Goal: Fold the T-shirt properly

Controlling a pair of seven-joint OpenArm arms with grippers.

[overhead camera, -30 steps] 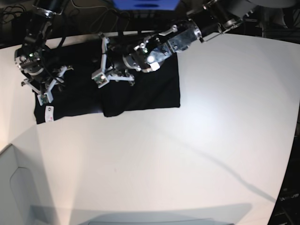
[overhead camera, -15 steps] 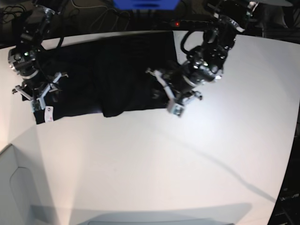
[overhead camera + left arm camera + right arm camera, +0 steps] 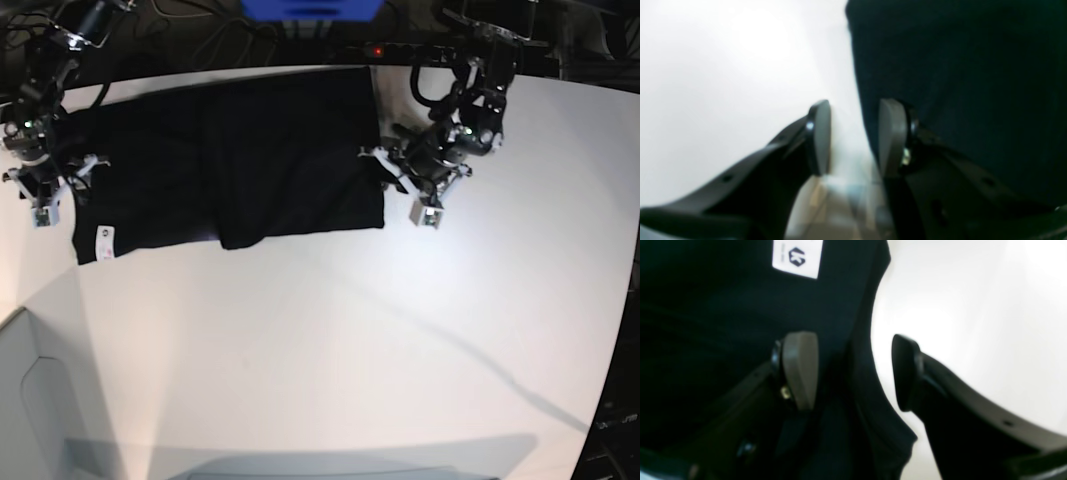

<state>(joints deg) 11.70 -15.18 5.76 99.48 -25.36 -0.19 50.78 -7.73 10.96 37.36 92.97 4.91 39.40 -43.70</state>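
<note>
the t-shirt (image 3: 230,160) lies flat and black on the white tabletop (image 3: 330,340), up in the far left part of the base view, folded into a broad dark block with a layered edge running down its middle. its small white label (image 3: 103,240) sits at the near left corner of the cloth.

my right gripper (image 3: 45,195) hangs at the left edge of the shirt in the base view, and its jaws stand wide with nothing pinched between them. from the right wrist view, one grey pad (image 3: 800,368) is over the black fabric and the other finger (image 3: 907,373) is out over bare tabletop (image 3: 973,323), with the curved hem of the t-shirt (image 3: 740,323) passing between them. the label (image 3: 797,257) shows at the top of that view, with a dark hexagon mark on it.

my left gripper (image 3: 405,185) is at the right edge of the shirt in the base view. its jaws are parted at a middling gap, and no cloth is pinched in them. in the left wrist view, one pad (image 3: 821,136) is over white tabletop (image 3: 723,83) and the other sits against the edge of the t-shirt (image 3: 973,83); i cannot tell whether that pad touches the cloth, the view is too blurred.
</note>
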